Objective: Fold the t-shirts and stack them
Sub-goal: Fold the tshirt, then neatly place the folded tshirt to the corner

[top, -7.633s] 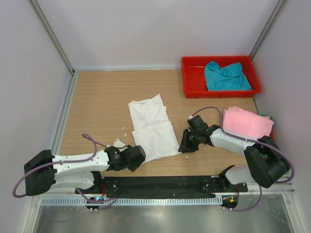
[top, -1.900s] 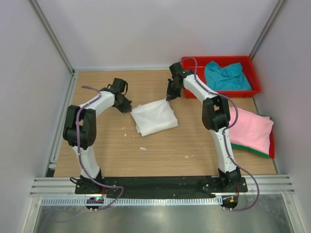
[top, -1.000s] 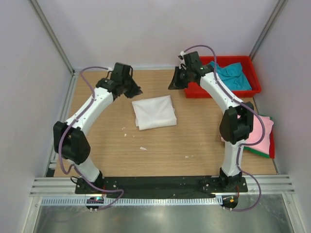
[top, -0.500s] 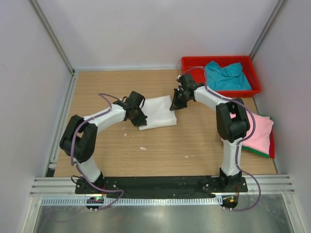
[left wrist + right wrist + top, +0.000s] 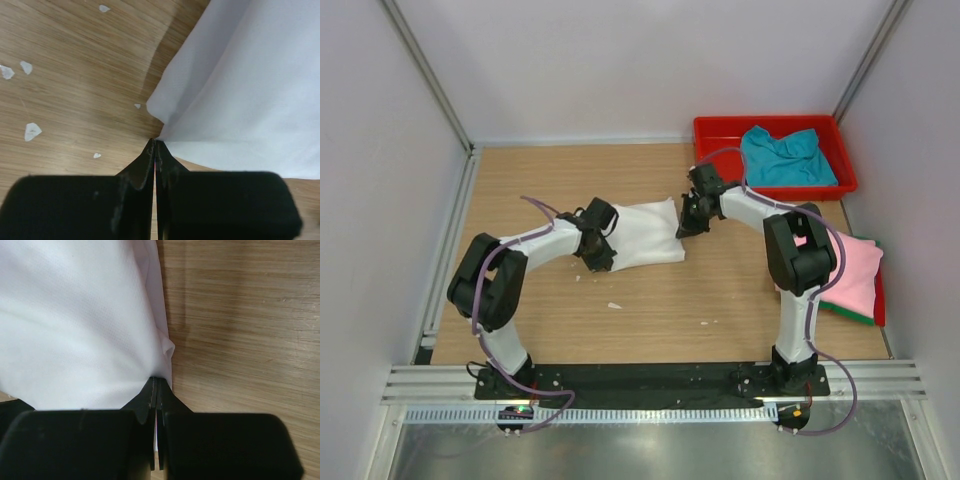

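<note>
The left gripper (image 5: 154,146) is pressed shut, jaws flat together, and a corner of the white shirt (image 5: 240,90) meets its tips. It looks nipped onto the hem, though only a sliver of cloth can be between them. The right gripper (image 5: 156,382) is closed the same way on the opposite edge.

Between the two grippers the shirt lies flat on the table (image 5: 650,310) as a folded rectangle, with its layers showing at the left gripper's corner. A few pale scraps (image 5: 31,131) lie on the wood just beside the left fingers.

Out past the right gripper, the teal shirt (image 5: 785,158) sits crumpled in the tray (image 5: 715,185). Back toward that arm's base, on its outer side, the pink shirt (image 5: 840,265) lies folded on the green shirt (image 5: 850,315), which shows only an edge.

I judge the task past halfway: two shirts are stacked and the white one is folded but not yet on the pile, while the teal one has yet to be folded and stacked
</note>
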Available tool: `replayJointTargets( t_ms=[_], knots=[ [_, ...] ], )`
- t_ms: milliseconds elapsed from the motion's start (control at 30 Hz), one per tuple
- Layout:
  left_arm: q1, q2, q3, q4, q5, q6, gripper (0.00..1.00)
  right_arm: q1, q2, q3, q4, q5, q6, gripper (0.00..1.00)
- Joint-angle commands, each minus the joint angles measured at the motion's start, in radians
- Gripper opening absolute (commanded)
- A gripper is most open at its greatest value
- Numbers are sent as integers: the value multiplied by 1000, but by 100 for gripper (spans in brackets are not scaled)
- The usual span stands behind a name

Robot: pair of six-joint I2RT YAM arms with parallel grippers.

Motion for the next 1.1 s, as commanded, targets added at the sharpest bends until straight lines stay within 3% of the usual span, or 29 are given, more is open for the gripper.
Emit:
replayJointTargets(
  t_ms=[0, 100, 200, 233, 267, 300, 333, 400, 433, 667, 1067],
  knots=[
    [3, -4, 40, -55, -54, 46, 0, -1, -52, -7, -12, 45, -18, 1],
    [3, -6, 86, -107, -57, 89, 0, 0, -70, 35, -56, 49, -33, 2],
    [3, -49, 168, -179, -45, 138, 5, -1, -98, 122, -128, 39, -55, 21],
    [3, -90, 206, -216, -47, 172, 17, 2, -107, 174, -166, 37, -62, 48],
    [3, -110, 226, -233, -53, 189, 27, 0, -115, 197, -182, 36, -75, 62],
    [3, -133, 241, -243, -67, 204, 43, 0, -136, 220, -193, 28, -82, 87],
    [3, -177, 255, -265, -77, 233, 73, 2, -146, 255, -213, 28, -90, 97],
    [8, -207, 301, -277, -97, 250, 96, 2, -162, 295, -234, 29, -102, 100],
    [11, -216, 315, -280, -94, 268, 100, 0, -167, 300, -254, 32, -104, 100],
    [37, -164, 364, -225, -13, 266, 100, 0, -185, 227, -251, 34, -81, 100],
    [128, 6, 261, 14, 62, 322, 100, 0, -362, 58, -245, 166, -56, 100]
  ],
)
